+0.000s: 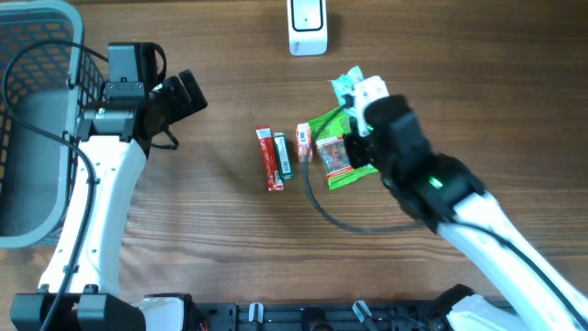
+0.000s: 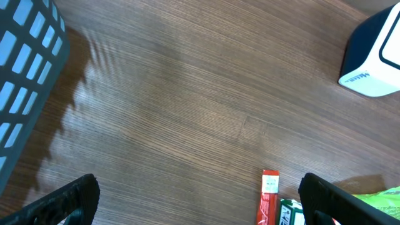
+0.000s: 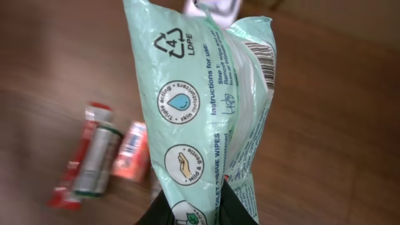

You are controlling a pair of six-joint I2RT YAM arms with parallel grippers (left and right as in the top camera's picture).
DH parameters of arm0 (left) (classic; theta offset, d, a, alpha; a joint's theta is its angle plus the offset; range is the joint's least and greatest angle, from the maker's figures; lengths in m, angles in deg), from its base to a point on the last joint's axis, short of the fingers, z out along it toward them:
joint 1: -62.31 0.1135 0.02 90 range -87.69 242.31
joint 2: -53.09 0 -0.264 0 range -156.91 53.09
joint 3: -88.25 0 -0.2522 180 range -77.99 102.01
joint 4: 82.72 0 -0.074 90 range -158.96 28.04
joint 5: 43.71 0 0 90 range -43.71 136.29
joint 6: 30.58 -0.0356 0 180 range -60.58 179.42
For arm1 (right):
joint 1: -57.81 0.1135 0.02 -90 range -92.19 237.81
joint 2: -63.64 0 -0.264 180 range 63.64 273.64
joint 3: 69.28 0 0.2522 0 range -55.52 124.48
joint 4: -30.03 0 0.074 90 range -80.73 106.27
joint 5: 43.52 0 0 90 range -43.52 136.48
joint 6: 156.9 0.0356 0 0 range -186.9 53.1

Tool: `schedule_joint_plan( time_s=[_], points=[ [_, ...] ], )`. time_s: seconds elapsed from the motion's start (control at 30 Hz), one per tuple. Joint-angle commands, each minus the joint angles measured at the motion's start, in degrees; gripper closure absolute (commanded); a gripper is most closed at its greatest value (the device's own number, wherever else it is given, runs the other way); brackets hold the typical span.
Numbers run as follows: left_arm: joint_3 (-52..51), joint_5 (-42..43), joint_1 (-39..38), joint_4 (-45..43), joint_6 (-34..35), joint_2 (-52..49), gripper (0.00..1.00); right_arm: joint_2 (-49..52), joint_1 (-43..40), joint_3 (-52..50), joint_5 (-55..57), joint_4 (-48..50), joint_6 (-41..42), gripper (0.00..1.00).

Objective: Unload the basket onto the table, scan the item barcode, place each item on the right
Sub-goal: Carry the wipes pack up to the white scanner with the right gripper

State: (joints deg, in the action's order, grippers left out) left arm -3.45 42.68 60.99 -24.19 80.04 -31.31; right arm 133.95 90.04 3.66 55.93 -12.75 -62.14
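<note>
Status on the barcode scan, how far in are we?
Done: the right gripper is shut on the wipes pack.
In hand: the pack is held up, its barcode showing along one edge.
Left: carry it to the scanner, which stands apart from it, and present the barcode.
The left gripper is open and empty. Other packets lie loose nearby.

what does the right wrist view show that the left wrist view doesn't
Only the right wrist view: the mint wipes pack gripped by the right gripper, its barcode on the upper right edge, and a small orange packet. Only the left wrist view: the blue basket at left, the white scanner at top right, and the edge of a green packet. Both: the red stick pack lying on the wooden table.
</note>
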Motion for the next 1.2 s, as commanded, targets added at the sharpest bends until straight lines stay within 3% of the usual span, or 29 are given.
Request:
schedule_joint_plan(
  time_s=[0.0,0.2,0.5,0.73,0.87,1.0,1.17],
  points=[
    [0.37,-0.76,0.33,-0.07,-0.72,-0.42,0.0,-3.43,-2.38,2.27,-13.64,-3.13,2.91,0.96],
    [0.37,-0.76,0.33,-0.07,-0.72,-0.42,0.0,-1.36,-9.84,13.7,-31.95,-14.21,3.28,0.96],
    [0.37,-0.76,0.33,-0.07,-0.72,-0.42,0.0,17.16,-12.59,47.6,-36.52,-44.44,0.94,0.96],
    [0.37,-0.76,0.33,-0.07,-0.72,-0.42,0.0,32.44,-14.19,64.48,-52.94,-44.96,0.0,0.96],
    [0.37,-0.76,0.33,-0.07,-0.72,-0.42,0.0,39.41,-16.57,65.66,-67.98,-34.03,6.1,0.96],
    [0.37,-0.76,0.33,-0.07,-0.72,-0.42,0.0,47.1,-17.77,65.66,-77.57,-14.43,18.34,0.96],
    [0.37,-0.76,0.33,-0.07,-0.72,-0.42,0.0,61.11,-19.5,65.64,-87.56,30.32,51.52,0.95]
  ],
)
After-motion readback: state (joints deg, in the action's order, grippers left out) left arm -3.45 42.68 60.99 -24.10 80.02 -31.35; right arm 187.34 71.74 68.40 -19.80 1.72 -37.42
